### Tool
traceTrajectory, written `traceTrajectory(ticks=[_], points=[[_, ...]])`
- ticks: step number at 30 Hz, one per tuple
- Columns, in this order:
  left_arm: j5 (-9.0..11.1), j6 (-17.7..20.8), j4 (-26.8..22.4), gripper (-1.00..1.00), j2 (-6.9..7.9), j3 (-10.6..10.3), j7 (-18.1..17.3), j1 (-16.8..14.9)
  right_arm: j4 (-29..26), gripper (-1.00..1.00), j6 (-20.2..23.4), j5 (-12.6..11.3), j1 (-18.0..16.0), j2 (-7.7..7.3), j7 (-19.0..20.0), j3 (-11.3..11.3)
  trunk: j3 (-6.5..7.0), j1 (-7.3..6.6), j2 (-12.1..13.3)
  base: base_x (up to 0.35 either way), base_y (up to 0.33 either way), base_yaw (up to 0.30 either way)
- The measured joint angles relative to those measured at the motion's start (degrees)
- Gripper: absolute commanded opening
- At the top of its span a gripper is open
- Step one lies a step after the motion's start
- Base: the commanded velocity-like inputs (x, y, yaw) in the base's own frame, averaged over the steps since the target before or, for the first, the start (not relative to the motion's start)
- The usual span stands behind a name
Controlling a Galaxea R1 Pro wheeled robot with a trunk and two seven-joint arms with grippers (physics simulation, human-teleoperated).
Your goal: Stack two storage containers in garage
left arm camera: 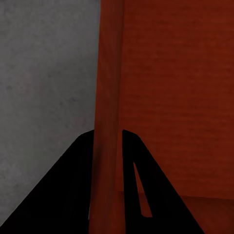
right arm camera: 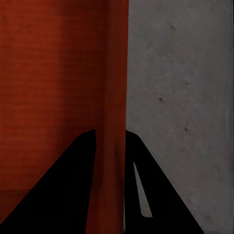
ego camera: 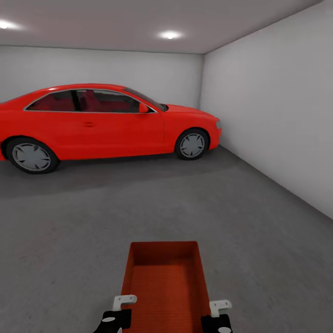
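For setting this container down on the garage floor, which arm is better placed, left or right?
Neither alone: both. The left gripper clamps the storage container's left wall, the right gripper its right wall, at matching spots near the robot. Bare concrete floor lies below. Lowering together looks safest; one arm alone would likely tilt it.

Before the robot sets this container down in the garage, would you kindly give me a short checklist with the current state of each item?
1. Left gripper on the storage container: its fingers straddle the left wall. Ok.
2. Right gripper on the right wall: fingers on either side of it. Ok.
3. Robot is in the garage: grey concrete floor, white wall. Ok.
4. Floor ahead of the container free of obstacles: ok.
5. Distance from the red car: the car stands well beyond the container. Ok.
6. Second container already on the floor for stacking: cannot tell.
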Motion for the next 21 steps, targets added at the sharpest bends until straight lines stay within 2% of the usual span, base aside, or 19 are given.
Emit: traceTrajectory(ticks=[21], points=[[0.02, 0.0, -0.01, -1.0, -0.01, -0.01, 0.02, 0.0, 0.0, -1.0, 0.0, 0.03, 0.0, 0.0, 0.01, -0.03, 0.0, 0.0, 0.0, 0.0, 0.0, -0.288]])
